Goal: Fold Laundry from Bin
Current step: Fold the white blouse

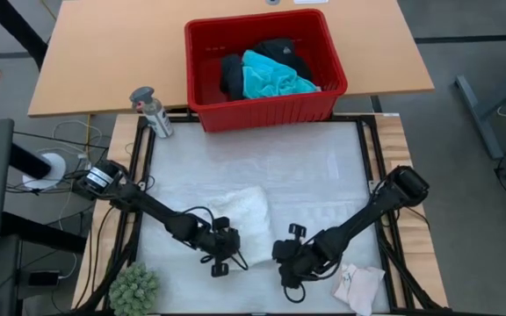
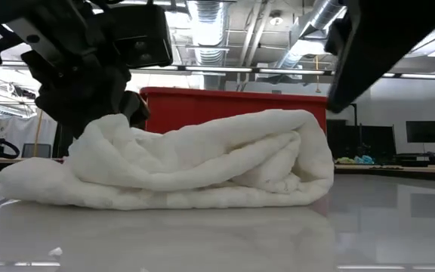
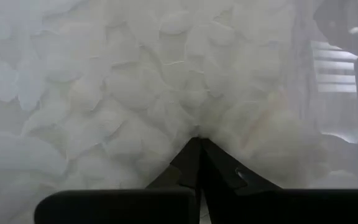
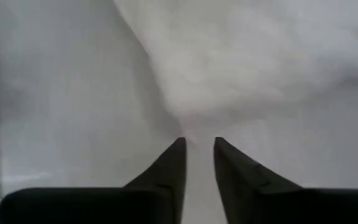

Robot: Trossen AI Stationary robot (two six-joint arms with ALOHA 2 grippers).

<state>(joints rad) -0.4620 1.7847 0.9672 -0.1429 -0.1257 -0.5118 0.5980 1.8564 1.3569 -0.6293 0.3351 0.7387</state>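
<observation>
The white lacy top (image 1: 241, 216) lies on the table mat as a folded, rolled bundle (image 2: 180, 159). My left gripper (image 1: 223, 254) is at its near-left edge, shut with its tips in the cloth (image 3: 197, 142). My right gripper (image 1: 289, 268) hangs just off the bundle's near-right side, its fingers (image 4: 197, 143) a little apart, with a point of the white cloth (image 4: 190, 127) just ahead of the tips. The red bin (image 1: 202, 53) stands at the far side and holds a turquoise shirt (image 1: 271, 77) and black clothing (image 1: 281, 50). A small pale piece (image 1: 359, 286) lies near right. My left gripper has the white top's near-left edge (image 3: 194, 127) between its shut fingertips, and the cloth puckers around them. The fingers slant down from the far left. How many layers they hold does not show. The bundle rests on the mat. My right gripper: I cannot tell whether its tips touch the cloth.
A spray bottle (image 1: 153, 111) stands at the mat's far-left corner. A green spiky ball (image 1: 135, 290) sits at the near-left corner. The mat's black frame (image 1: 378, 158) borders the work area. Bare mat (image 1: 262, 162) lies between the bundle and the bin.
</observation>
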